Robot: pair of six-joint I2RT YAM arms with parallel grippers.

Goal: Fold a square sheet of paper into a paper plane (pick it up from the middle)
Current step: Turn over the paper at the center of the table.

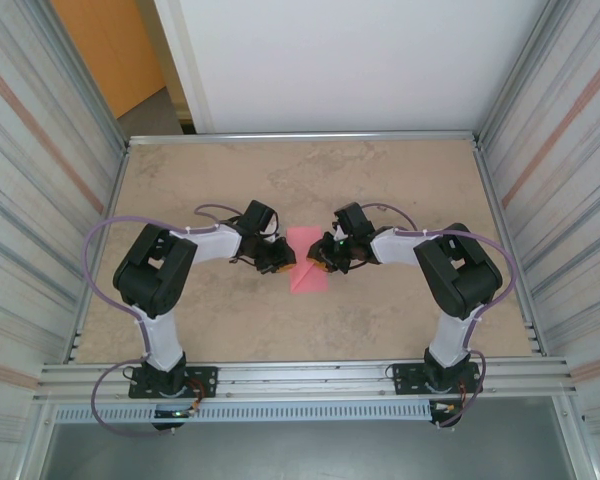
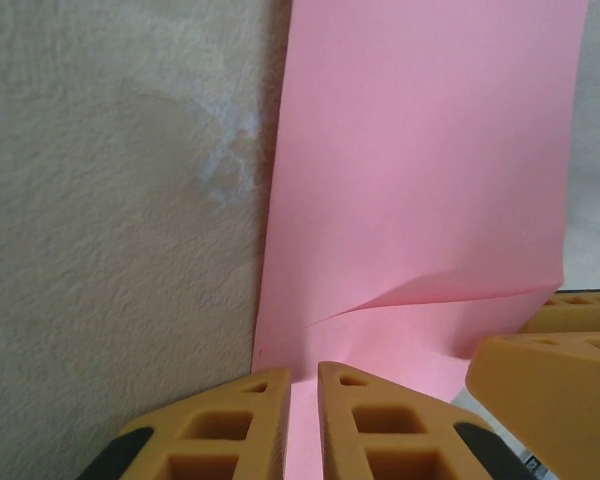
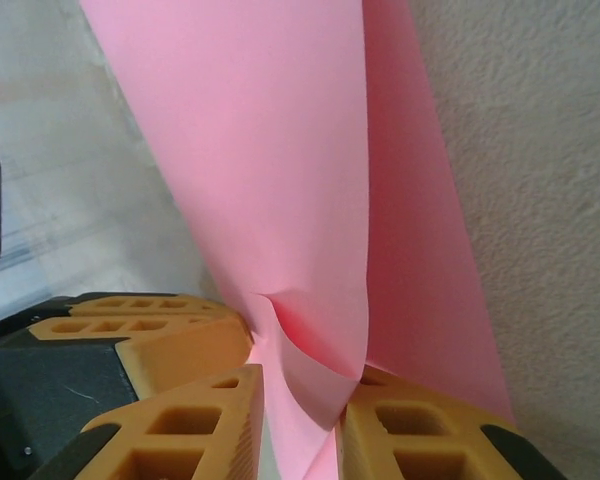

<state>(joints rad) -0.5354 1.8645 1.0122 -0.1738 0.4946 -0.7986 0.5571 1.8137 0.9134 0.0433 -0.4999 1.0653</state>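
Evidently the two meet mid-table to share one fold: the left hand straddles the square sheet of paper from 9 o'clock, part open, while the right hand, at 3 o'clock, seemingly closes on its lifted side.

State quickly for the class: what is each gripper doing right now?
Left gripper: part open, at the paper.
Right gripper: closing on the same paper.

Left end effector and right end effector crowd the sheet from both sides — open table beyond.
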